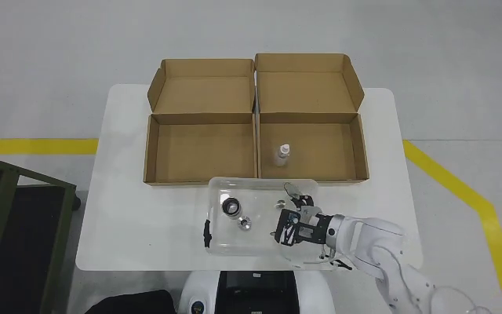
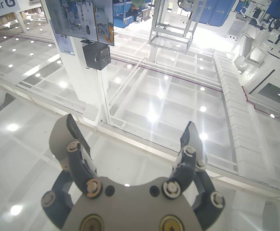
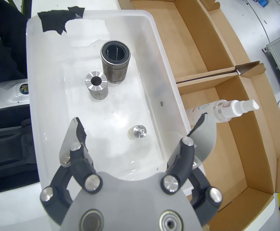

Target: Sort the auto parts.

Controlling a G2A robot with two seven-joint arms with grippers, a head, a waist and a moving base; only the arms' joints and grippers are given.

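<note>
While the right gripper (image 3: 139, 120) gapes, 1 small part (image 3: 137, 132) lies just beyond.

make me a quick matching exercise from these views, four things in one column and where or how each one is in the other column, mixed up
Things:
1. spray bottle
2. dark bearing
3. black tape
4. right gripper

Places or states:
A. stuck on a corner of the plastic tub
B. open, over the tub
C. inside a cardboard box
D. standing upright in the tub

Pairs: 1-C, 2-D, 3-A, 4-B
</note>
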